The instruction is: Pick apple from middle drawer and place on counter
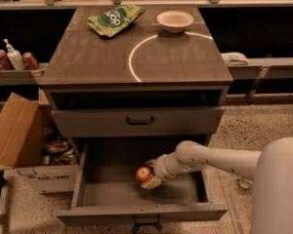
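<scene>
The middle drawer [93, 189] is pulled fully out, with bare floor left and front of the apple [143, 174]. The apple is bracketed by the gripper [150, 173], one finger [152, 182] below and one behind; actual clamping cannot be told. The counter [88, 57] is seen above.

Tool [147, 173] around apple [143, 174] in middle drawer [102, 186]

White rounded arm, gripper [149, 173] tan fingers [152, 182]
</scene>
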Robot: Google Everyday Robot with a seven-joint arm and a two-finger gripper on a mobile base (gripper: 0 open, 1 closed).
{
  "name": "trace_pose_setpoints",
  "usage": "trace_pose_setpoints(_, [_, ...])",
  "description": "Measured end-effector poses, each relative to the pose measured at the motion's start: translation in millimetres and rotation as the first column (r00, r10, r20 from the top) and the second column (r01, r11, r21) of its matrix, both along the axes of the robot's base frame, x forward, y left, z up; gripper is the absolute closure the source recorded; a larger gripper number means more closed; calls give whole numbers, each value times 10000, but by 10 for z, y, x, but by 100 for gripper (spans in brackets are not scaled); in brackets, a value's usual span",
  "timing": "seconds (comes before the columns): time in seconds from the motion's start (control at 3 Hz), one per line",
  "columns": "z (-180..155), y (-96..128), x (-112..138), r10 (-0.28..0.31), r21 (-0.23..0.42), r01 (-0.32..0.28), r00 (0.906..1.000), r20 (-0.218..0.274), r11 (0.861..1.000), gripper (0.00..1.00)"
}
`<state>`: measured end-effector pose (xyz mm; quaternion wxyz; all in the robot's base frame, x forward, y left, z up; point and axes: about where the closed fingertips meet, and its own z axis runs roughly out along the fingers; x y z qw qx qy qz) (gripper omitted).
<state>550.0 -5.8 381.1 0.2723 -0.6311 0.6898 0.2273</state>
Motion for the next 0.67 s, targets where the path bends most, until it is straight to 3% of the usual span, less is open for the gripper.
trace_pose_setpoints(0.33, [532,-114,-180,280,638,-338,9955,900,9974,86])
trace_pose_setpoints(0.67, [1279,-457,-336,429,1307,-683,9812,1883,9891,100])
